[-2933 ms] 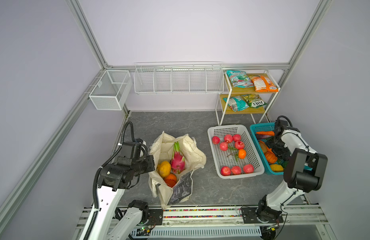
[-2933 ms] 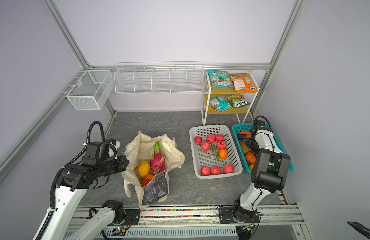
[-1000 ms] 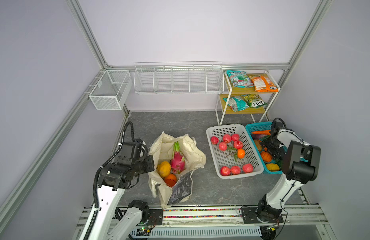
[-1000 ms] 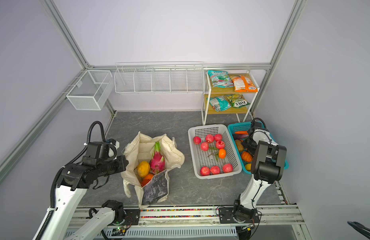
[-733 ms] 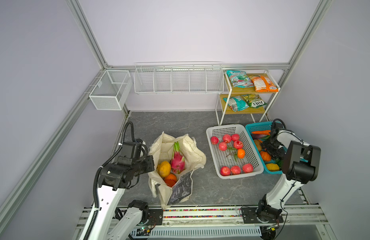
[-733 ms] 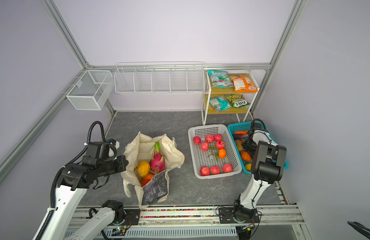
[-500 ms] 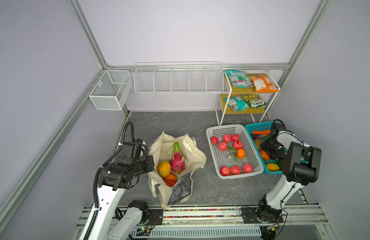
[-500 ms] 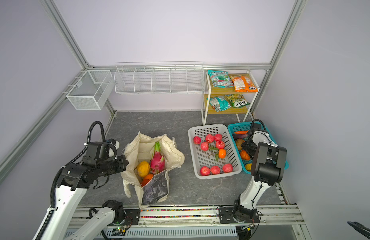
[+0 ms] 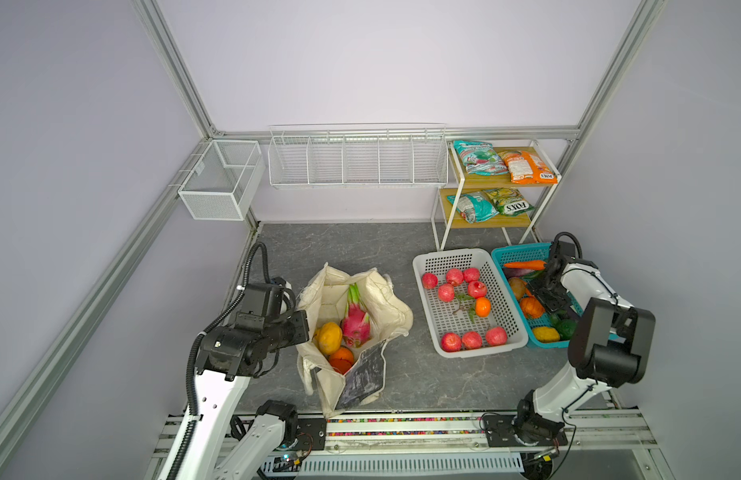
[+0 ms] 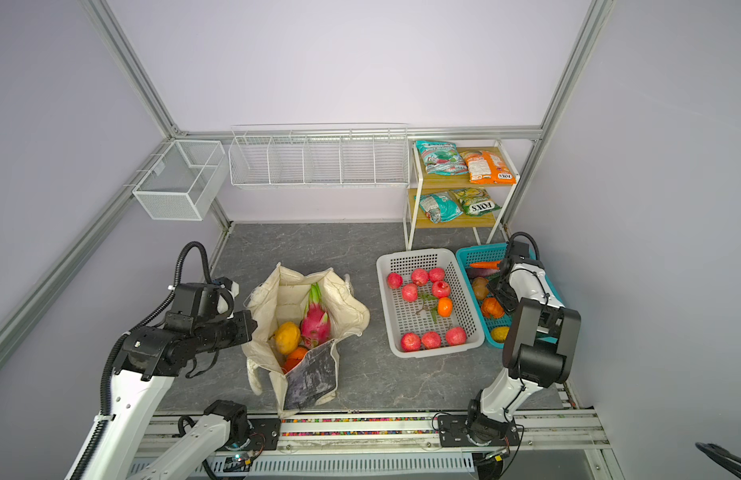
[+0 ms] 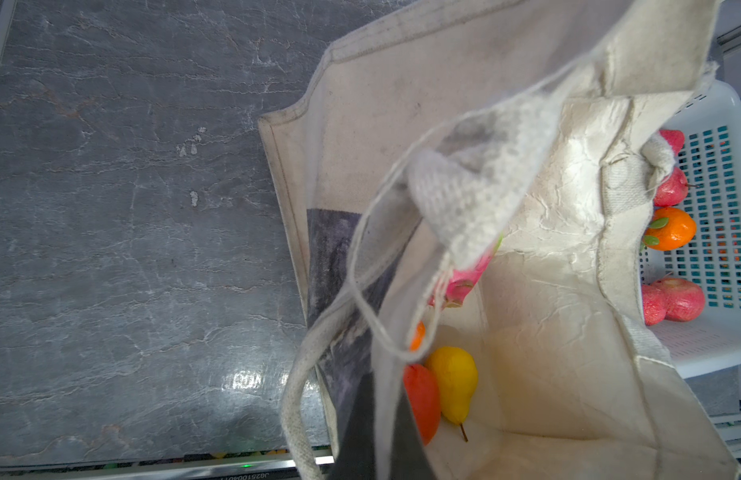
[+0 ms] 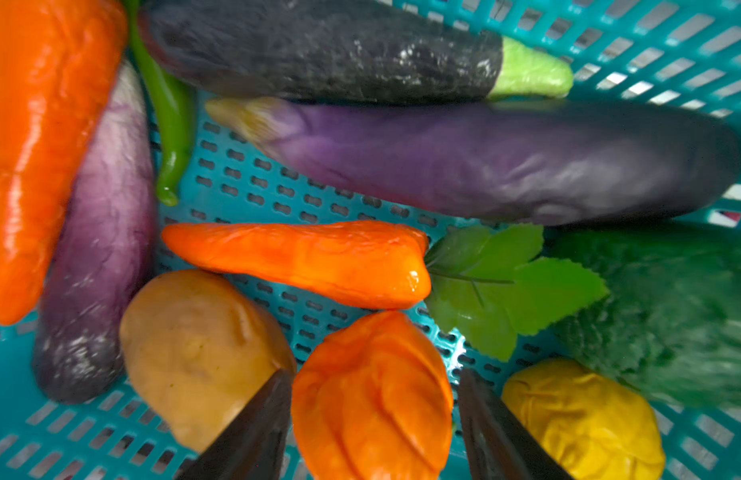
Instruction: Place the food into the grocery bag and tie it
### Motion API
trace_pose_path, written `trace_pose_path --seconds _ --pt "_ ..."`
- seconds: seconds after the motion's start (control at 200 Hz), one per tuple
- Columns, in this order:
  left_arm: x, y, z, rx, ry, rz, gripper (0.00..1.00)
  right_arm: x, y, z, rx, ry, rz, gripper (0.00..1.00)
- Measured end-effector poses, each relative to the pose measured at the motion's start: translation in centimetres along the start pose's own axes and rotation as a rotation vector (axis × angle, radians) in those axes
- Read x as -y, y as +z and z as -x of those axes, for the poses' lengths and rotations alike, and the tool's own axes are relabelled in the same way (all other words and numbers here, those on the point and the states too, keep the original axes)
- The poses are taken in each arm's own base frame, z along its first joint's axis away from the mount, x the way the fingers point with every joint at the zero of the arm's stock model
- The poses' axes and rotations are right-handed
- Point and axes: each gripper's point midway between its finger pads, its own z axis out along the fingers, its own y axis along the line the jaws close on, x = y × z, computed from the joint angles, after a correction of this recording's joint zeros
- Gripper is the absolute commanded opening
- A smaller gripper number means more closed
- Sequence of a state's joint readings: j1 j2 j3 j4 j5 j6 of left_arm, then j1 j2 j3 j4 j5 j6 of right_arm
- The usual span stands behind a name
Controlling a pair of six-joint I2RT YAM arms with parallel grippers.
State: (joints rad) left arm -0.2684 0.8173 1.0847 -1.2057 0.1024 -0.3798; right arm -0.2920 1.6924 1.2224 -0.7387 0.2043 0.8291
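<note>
- The grocery bag (image 9: 385, 299) stands open on the near left of the table (image 9: 318, 245). It holds the dragon fruit (image 9: 355, 322), the yellow-orange fruit (image 9: 329, 337), the orange (image 9: 341, 358) and the small pear (image 11: 454, 382).
- My left fingers (image 9: 303, 328) are clenched on the left edge of the bag's mouth.
- My right fingers (image 9: 543, 297) reach into the teal basket (image 9: 522, 253) on the right, one on each side of an orange pumpkin (image 12: 373, 399). I cannot tell whether they grip it.

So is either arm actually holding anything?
Left jaws pinch the tote by its rim. Right jaws straddle the orange pumpkin; a grip cannot be told.
</note>
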Motion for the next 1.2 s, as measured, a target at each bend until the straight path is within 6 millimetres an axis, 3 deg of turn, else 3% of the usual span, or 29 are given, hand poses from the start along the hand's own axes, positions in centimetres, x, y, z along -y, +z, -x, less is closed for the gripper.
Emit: trace_pose_path --seconds 0.165,0.39,0.4,0.42,0.855,1.095,1.2 --pt "0.1 -0.1 0.1 0.002 0.0 -0.001 0.0 -0.2 -1.1 0.4 0.022 -0.002 0.023 0.72" --pt "0.2 -0.2 0.3 -0.002 -0.001 0.0 0.0 0.1 -1.3 0.4 0.026 -0.007 0.014 0.96" --pt "0.1 -0.2 0.3 -0.002 -0.001 0.001 0.0 0.1 -1.3 0.4 0.026 -0.004 0.014 0.91" --pt "0.1 -0.1 0.3 -0.004 -0.001 0.001 0.0 0.1 -1.2 0.4 0.026 -0.006 0.012 0.89" --pt "0.4 0.1 0.7 -0.02 -0.003 0.004 0.02 -0.5 1.9 -1.7 -0.052 -0.053 -0.034 0.89" --pt "0.4 0.1 0.7 -0.022 -0.003 0.002 0.02 -0.3 4.8 -2.7 -0.099 -0.073 -0.073 1.0" --pt "0.4 0.1 0.7 -0.022 -0.003 0.002 0.02 -0.5 5.0 -2.6 -0.093 -0.073 -0.06 0.85"
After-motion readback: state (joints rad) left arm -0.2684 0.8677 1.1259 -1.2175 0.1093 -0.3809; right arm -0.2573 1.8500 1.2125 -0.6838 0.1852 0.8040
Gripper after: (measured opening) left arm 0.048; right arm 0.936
